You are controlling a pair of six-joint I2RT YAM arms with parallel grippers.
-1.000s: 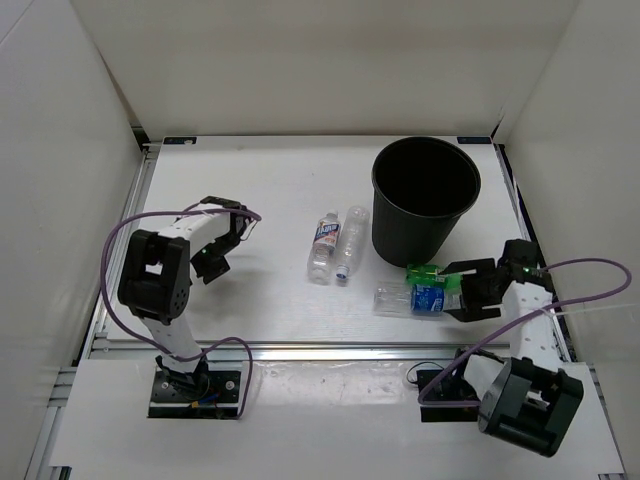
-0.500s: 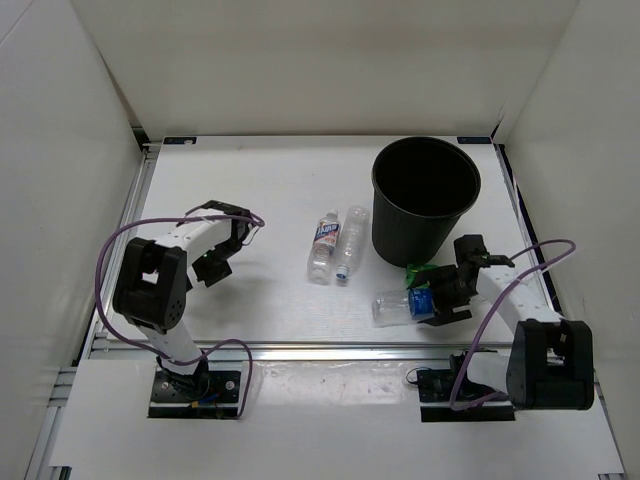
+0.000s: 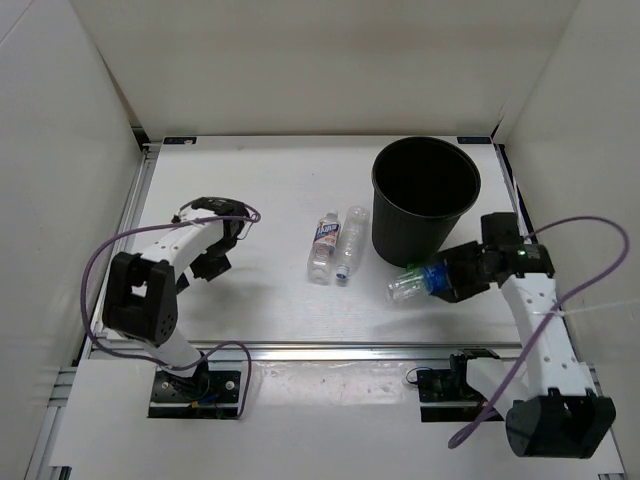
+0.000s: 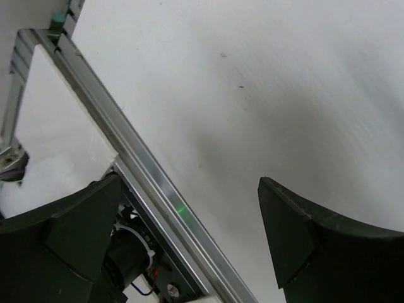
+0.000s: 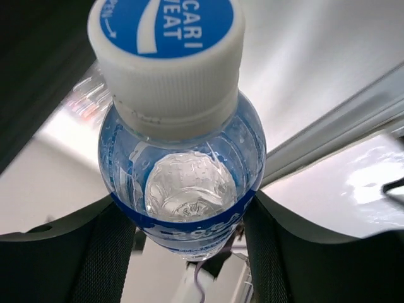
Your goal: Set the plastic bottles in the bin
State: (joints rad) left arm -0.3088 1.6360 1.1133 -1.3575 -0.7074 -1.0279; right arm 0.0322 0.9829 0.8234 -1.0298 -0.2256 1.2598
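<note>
Lifted since a moment ago, the clear blue-labelled plastic bottle (image 3: 412, 286) sits pinched in the right gripper (image 3: 447, 281) beside the round black plastic bin (image 3: 425, 215); the left gripper (image 4: 189, 189) stands spread.

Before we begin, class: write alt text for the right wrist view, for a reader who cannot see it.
A clear plastic bottle with a blue label band and a white ribbed cap fills the frame, gripped at its sides by the right gripper's two dark fingers. Behind it, blurred, are a white surface and a metal rail.
</note>
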